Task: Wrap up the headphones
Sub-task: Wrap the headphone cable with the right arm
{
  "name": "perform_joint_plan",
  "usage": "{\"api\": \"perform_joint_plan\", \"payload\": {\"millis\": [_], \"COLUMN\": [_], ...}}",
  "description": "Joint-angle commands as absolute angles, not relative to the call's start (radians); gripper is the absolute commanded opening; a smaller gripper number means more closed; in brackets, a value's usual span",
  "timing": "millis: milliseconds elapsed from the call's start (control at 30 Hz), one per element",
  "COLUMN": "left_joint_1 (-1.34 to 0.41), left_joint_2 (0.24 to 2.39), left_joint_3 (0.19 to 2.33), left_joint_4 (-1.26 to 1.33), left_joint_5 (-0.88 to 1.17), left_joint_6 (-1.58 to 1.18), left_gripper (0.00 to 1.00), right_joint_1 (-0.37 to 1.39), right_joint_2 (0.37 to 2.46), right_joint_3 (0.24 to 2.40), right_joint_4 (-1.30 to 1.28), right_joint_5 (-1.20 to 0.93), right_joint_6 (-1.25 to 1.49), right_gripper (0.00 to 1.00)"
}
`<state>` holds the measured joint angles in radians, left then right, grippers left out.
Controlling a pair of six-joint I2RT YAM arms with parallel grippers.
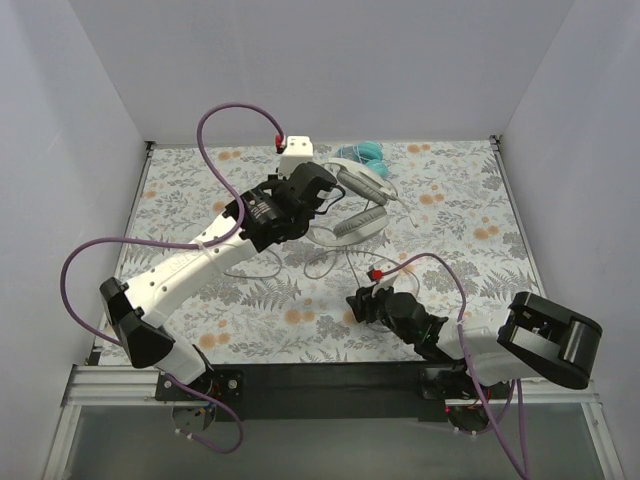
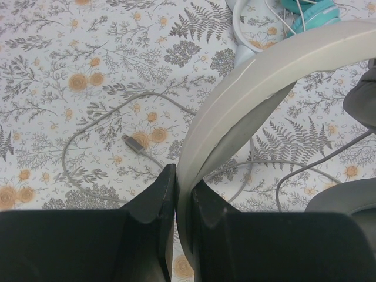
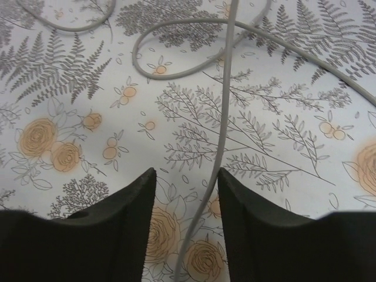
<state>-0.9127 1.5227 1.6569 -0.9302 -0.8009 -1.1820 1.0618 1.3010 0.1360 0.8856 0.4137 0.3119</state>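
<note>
The left gripper is clamped on the pale headband of the white-grey over-ear headphones, mid-way across the floral-patterned worktop. Their thin grey cable sprawls in loose loops on the near side (one strand runs between the parted fingers of the right gripper). The teal-cupped headphones lie just beyond, at the far edge.

White-grey headphones, headband pinched in the left claw, trail loose grey cable; teal pair lies just behind.
</note>
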Motion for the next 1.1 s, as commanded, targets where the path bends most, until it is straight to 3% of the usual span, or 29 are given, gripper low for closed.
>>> {"api": "perform_joint_plan", "payload": {"millis": [0, 33, 133, 400, 467, 567, 733, 800, 1067], "left_joint_1": [-0.908, -0.908, -0.904, -0.864, -0.859, -0.859, -0.859, -0.859, -0.861], "left_joint_2": [1.476, 1.479, 1.496, 1.509, 1.508, 1.496, 1.471, 1.450, 1.437], "left_joint_3": [1.735, 1.741, 1.762, 1.818, 1.830, 1.832, 1.829, 1.815, 1.835], "left_joint_4": [-0.899, -0.899, -0.897, -0.877, -0.877, -0.873, -0.881, -0.876, -0.888], "left_joint_5": [-0.830, -0.842, -0.848, -0.818, -0.819, -0.802, -0.782, -0.775, -0.753], "left_joint_6": [-1.236, -1.241, -1.255, -1.247, -1.247, -1.246, -1.250, -1.249, -1.250], "left_gripper": [0.00, 0.00, 0.00, 0.00, 0.00, 0.00, 0.00, 0.00, 0.00], "right_joint_1": [1.071, 1.074, 1.098, 1.114, 1.115, 1.115, 1.085, 1.056, 0.835], "right_joint_2": [1.336, 1.344, 1.359, 1.344, 1.342, 1.338, 1.305, 1.298, 1.344], "right_joint_3": [0.143, 0.135, 0.107, 0.044, 0.035, 0.029, 0.078, 0.106, 0.172], "right_joint_4": [1.075, 1.101, 1.150, 1.272, 1.299, 1.302, 1.182, 1.138, 1.112], "right_joint_5": [0.356, 0.347, 0.345, 0.269, 0.242, 0.291, 0.360, 0.376, 0.220], "right_joint_6": [0.350, 0.360, 0.396, 0.436, 0.449, 0.448, 0.385, 0.348, 0.354], "right_gripper": [0.49, 0.41, 0.32, 0.11, 0.11, 0.20, 0.51, 0.58, 0.63]}}
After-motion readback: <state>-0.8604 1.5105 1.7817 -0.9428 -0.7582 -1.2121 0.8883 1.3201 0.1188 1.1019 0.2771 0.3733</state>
